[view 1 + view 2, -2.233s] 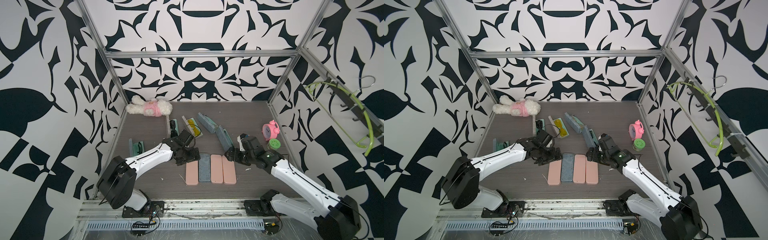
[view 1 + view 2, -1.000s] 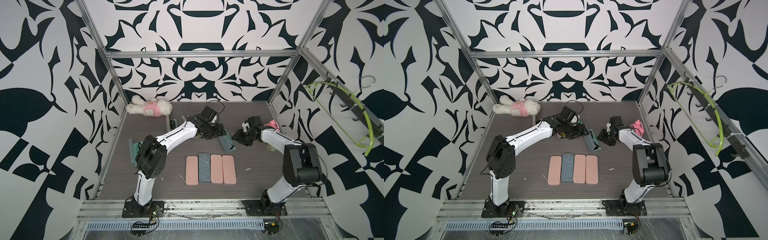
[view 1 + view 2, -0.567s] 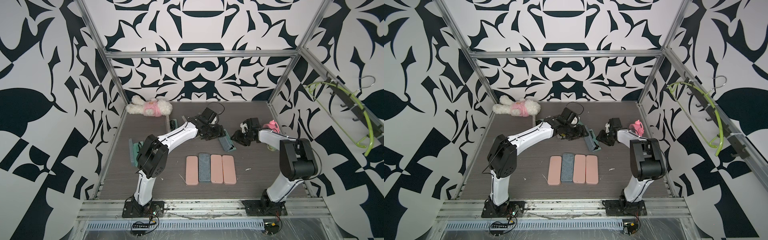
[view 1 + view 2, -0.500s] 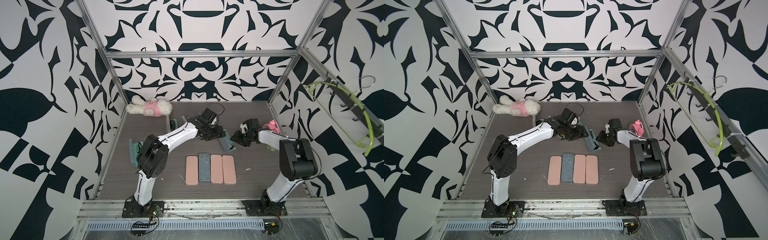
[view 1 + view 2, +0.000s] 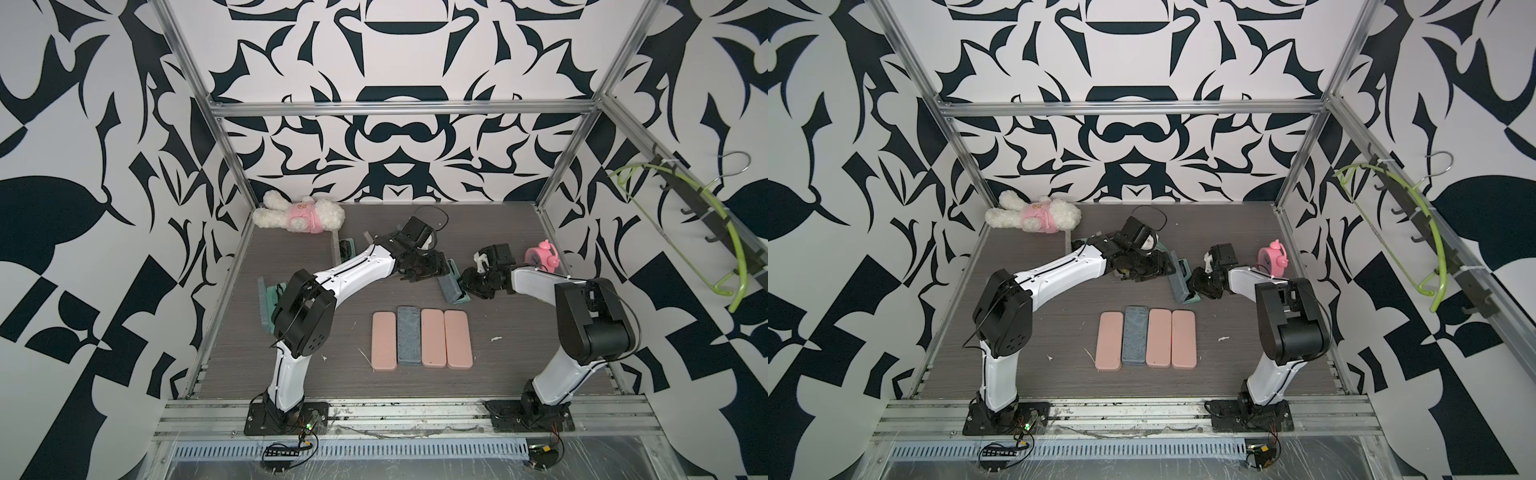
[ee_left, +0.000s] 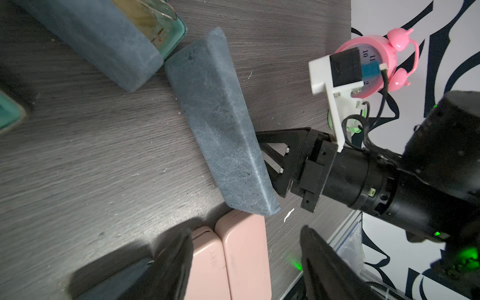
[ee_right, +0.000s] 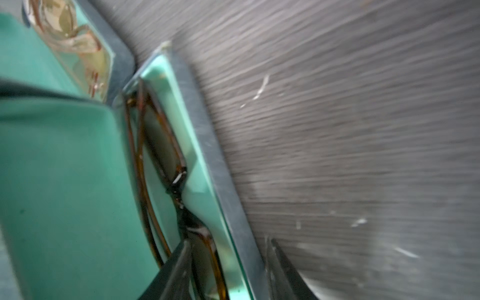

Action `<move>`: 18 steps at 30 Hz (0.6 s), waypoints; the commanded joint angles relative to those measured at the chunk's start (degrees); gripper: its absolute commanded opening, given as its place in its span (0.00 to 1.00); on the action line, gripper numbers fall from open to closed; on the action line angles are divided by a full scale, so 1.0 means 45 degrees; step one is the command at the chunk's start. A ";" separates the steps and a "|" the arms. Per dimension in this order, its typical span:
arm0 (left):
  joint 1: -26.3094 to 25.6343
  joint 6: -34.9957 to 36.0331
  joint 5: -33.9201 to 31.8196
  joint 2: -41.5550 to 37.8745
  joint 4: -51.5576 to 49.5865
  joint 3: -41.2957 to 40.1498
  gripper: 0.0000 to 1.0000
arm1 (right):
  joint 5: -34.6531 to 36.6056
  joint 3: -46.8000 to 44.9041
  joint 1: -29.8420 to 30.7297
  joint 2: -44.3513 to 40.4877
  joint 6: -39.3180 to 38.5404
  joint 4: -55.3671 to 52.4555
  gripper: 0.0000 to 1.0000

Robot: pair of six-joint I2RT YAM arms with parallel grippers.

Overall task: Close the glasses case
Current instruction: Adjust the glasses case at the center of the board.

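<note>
Top views: bright, even light from overhead, both pictures sharp throughout. Shadows on the worktop beneath the arms are soft and faint. Plastic film along the front edge carries mild glare.

Left wrist view: centre crisp. The fingers of the left pincer are dark and out of focus, with a broad shadow beside them. A green indicator light flares.

Right wrist view: soft overall, worktop grain streaked. The glasses case lining and the right pincer are blurred.
</note>
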 commanded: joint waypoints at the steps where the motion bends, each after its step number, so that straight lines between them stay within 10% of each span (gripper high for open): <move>1: 0.0081 0.0186 -0.0150 -0.0595 -0.0058 -0.0358 0.70 | 0.0220 -0.0186 0.0340 -0.0475 0.0306 0.0055 0.49; 18: 0.0208 0.0212 -0.0065 -0.0755 -0.0040 -0.0556 0.70 | 0.0937 -0.0377 0.0998 -0.1337 0.0800 -0.0562 0.48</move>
